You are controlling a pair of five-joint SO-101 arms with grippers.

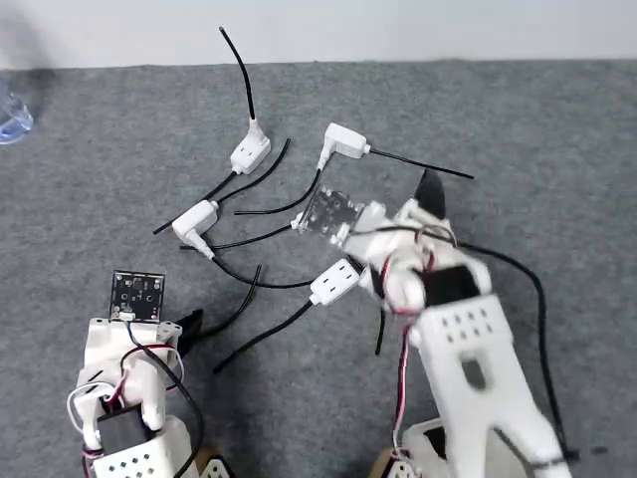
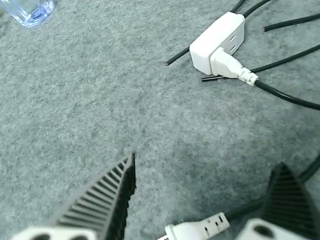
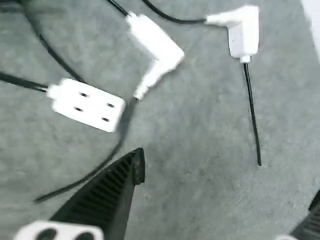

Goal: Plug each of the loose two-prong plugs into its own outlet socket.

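Several white plugs and outlet sockets on black cords lie on the grey carpet. A socket sits at the back. Left of centre a plug sits in a socket. Another plug sits in a socket at the back centre, and a bare socket in the middle. My left gripper is open near the front left, low over the carpet. A small white plug lies between its finger bases. My right gripper is open over the centre, holding nothing.
A clear plastic container stands at the far left edge. Loose black cords cross the middle of the carpet. Bare carpet stretches to the right and along the back.
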